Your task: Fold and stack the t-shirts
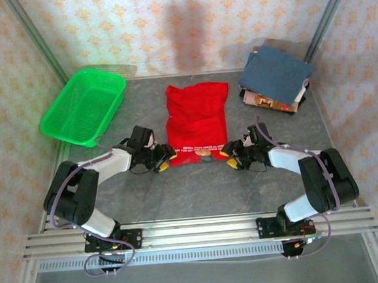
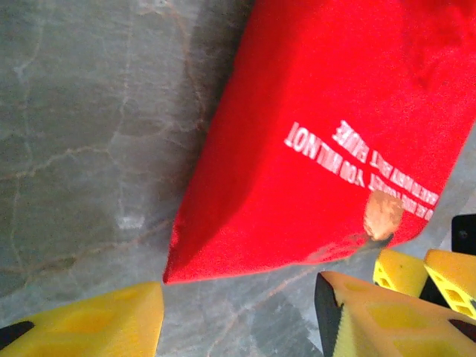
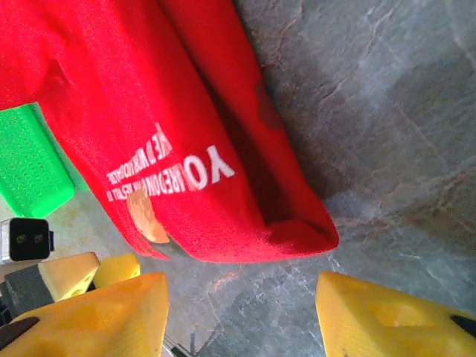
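Note:
A bright red t-shirt [image 1: 197, 121] lies folded into a long strip in the middle of the table, its white lettering at the near hem. My left gripper [image 1: 166, 160] sits low at the near left corner of that hem, and my right gripper [image 1: 231, 154] at the near right corner. In the left wrist view the red shirt [image 2: 327, 134] ends just ahead of the open left gripper [image 2: 238, 327], with only bare table between the yellow fingers [image 2: 97, 327]. In the right wrist view the shirt's [image 3: 149, 111] corner lies just beyond the open right gripper [image 3: 242, 316], apart from its fingers [image 3: 394, 312].
A stack of folded t-shirts [image 1: 276, 79], a slate-blue one on top and patterned ones beneath, sits at the back right. A green mesh basket [image 1: 85, 107] stands at the back left, also seen as the green basket [image 3: 30, 163]. The grey table [image 1: 199, 193] is bare in front.

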### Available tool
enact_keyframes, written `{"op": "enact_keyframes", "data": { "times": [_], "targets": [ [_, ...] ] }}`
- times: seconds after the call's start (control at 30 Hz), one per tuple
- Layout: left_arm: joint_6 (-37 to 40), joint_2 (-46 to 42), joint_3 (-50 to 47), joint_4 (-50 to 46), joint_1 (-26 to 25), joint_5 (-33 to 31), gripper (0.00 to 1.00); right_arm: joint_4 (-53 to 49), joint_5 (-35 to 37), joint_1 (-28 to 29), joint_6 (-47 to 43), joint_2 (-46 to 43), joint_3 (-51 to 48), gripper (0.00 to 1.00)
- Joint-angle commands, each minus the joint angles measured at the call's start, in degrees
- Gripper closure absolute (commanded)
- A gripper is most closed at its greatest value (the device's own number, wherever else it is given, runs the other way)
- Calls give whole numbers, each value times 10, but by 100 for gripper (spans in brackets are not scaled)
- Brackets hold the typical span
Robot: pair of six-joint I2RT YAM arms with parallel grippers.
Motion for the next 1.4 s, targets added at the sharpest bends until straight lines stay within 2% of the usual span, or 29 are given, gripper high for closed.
{"op": "enact_keyframes", "data": {
  "times": [0.0,0.27,0.43,0.53,0.67,0.8,0.97,1.17,1.37],
  "targets": [
    [-8,20,12,17,-2,2,44,40,8,4,10,17,12,46],
    [-35,77,28,67,-2,13,48,61,15,4,17,59,27,50],
    [-56,101,42,103,-4,18,52,73,16,4,22,83,39,59],
    [-54,116,65,94,-11,19,57,73,18,5,25,96,47,67],
    [-54,130,84,86,-18,20,70,77,18,7,32,108,56,83],
    [-27,130,104,48,-21,21,86,56,22,10,29,98,60,93],
    [22,92,100,-31,-23,-2,98,9,34,11,25,57,47,99],
    [41,9,44,-80,-29,-32,100,-48,47,18,25,-33,20,100],
    [44,-98,4,-140,-68,-75,100,-150,73,47,38,-171,-7,100]
  ]
}}
